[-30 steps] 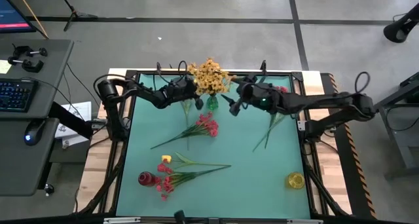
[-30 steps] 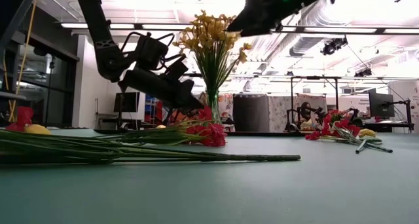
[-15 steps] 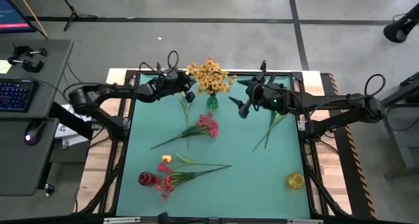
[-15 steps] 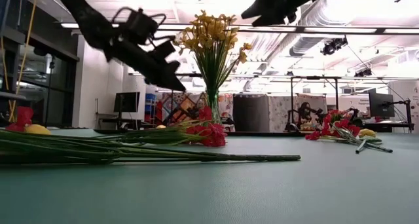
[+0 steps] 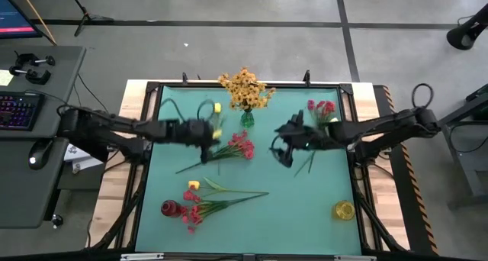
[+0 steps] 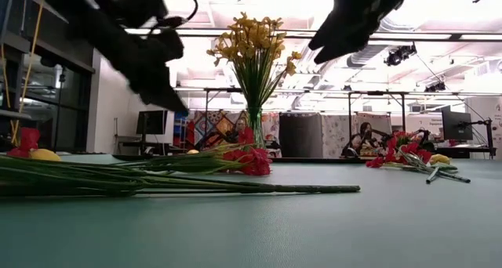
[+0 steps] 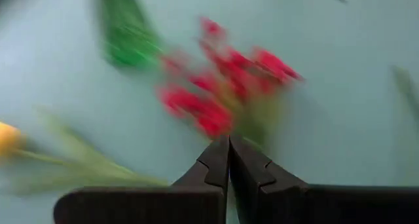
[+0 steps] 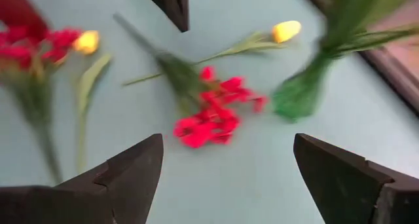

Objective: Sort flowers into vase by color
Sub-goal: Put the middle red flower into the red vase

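Left claw: your left gripper [image 7: 228, 160] is clenched tight on nothing, up above the mat right beside the red-pink flower [image 5: 241, 146] lying mid-table.
Right claw: your right gripper [image 5: 284, 144] has its fingers spread wide and empty, raised over the mat on the other side of that same bloom.
Yellow bud: a single yellow tulip [image 5: 217, 108] lies near the green glass vase [image 5: 247, 119].
Vase: already full of orange-yellow sprays [image 5: 245, 87], standing at the far edge of the green mat [image 5: 305, 207].
Other flowers: a red-pink bunch [image 5: 321, 108] near the right arm, and a mixed bunch [image 5: 200, 204] at the front left.
Front corners: a red vase [image 5: 169, 208] and a yellow vase [image 5: 343, 211].
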`<state>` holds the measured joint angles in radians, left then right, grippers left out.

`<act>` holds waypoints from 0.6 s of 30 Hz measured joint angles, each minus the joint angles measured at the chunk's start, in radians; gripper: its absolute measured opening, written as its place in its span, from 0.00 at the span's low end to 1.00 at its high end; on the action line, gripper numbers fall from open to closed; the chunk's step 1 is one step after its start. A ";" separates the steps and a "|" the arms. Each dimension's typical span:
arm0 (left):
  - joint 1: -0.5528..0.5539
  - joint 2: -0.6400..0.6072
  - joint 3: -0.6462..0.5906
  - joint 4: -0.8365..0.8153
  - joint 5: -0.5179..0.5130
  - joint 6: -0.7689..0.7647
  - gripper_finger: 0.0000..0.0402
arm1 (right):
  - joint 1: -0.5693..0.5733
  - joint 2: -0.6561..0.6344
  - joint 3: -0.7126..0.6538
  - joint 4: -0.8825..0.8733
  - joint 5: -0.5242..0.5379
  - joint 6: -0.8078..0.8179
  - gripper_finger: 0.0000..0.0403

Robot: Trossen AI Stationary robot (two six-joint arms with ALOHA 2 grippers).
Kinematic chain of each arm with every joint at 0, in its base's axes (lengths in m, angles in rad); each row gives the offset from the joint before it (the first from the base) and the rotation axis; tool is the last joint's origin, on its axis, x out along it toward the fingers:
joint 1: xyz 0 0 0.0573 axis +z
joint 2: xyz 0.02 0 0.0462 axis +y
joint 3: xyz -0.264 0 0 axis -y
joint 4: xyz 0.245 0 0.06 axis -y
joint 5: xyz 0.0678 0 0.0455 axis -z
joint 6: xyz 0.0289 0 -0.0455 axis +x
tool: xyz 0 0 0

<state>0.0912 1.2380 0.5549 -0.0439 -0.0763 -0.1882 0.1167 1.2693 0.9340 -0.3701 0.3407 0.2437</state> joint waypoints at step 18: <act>-0.458 -0.002 0.026 -0.186 -0.445 -0.153 0.00 | 0.124 0.360 0.000 0.302 0.038 -0.009 0.82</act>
<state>-0.3664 1.2358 0.5813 -0.2298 -0.5214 -0.3416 0.2405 1.6293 0.9340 -0.0681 0.3784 0.2352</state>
